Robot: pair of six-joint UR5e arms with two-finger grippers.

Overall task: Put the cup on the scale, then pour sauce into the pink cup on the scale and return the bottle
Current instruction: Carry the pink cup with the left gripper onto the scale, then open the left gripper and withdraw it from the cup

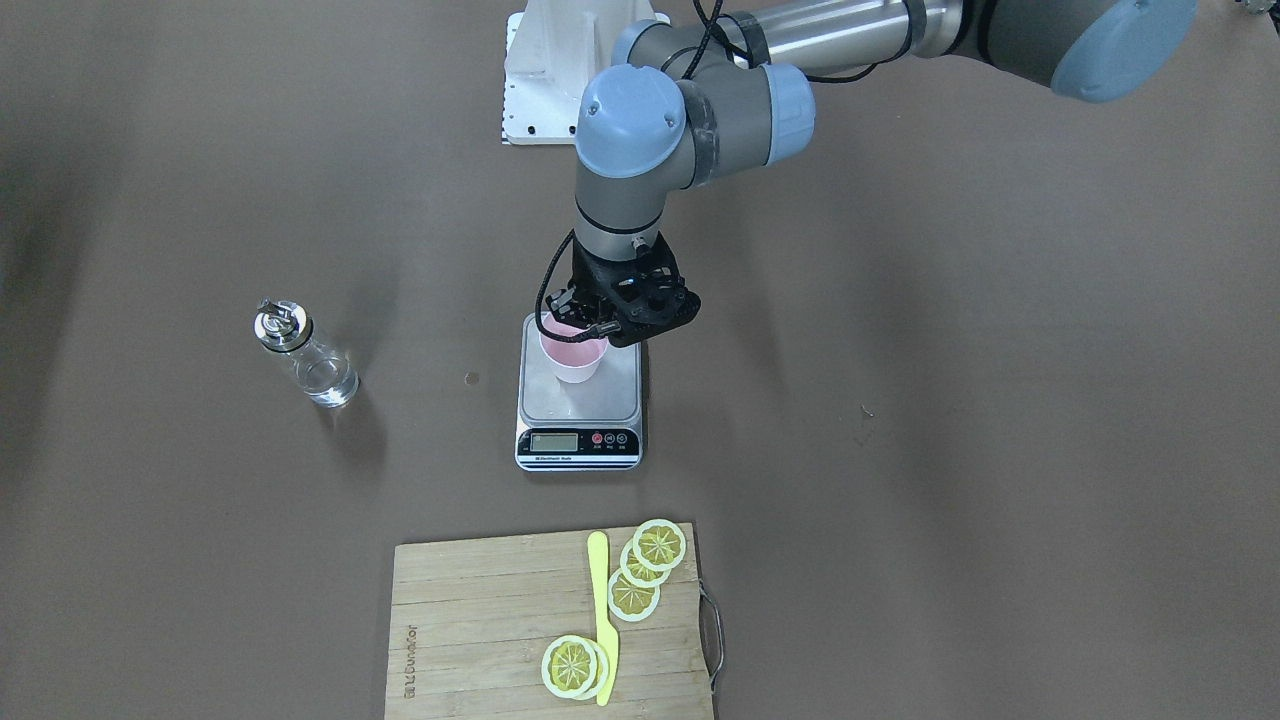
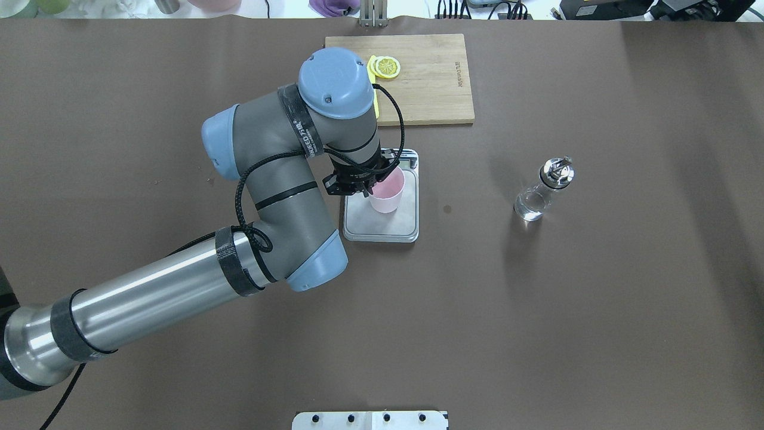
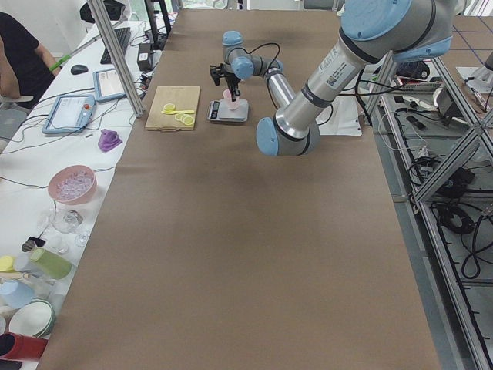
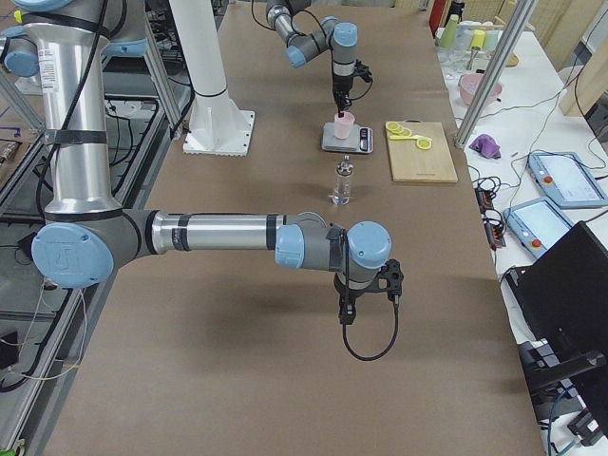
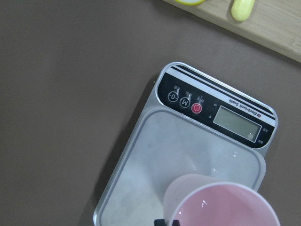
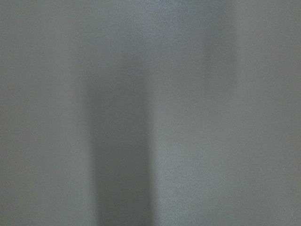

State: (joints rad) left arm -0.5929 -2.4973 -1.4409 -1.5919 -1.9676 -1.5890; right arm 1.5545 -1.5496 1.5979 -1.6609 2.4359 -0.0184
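The pale pink cup (image 1: 572, 360) stands on the silver platform of the scale (image 1: 580, 405), toward its back half. My left gripper (image 1: 590, 322) comes down from above and is shut on the cup's rim; in the left wrist view the cup (image 5: 221, 205) fills the lower right over the scale (image 5: 188, 141). The glass bottle (image 1: 305, 355) with its silver spout stands alone on the table, well apart from the scale (image 2: 388, 224), and also shows in the overhead view (image 2: 544, 190). My right gripper (image 4: 370, 290) shows only in the exterior right view, far from the scale; I cannot tell its state.
A wooden cutting board (image 1: 480, 620) with lemon slices (image 1: 658, 545) and a yellow knife (image 1: 600, 610) lies just in front of the scale. The white robot base plate (image 1: 540, 90) is behind the scale. The right wrist view shows only blurred grey.
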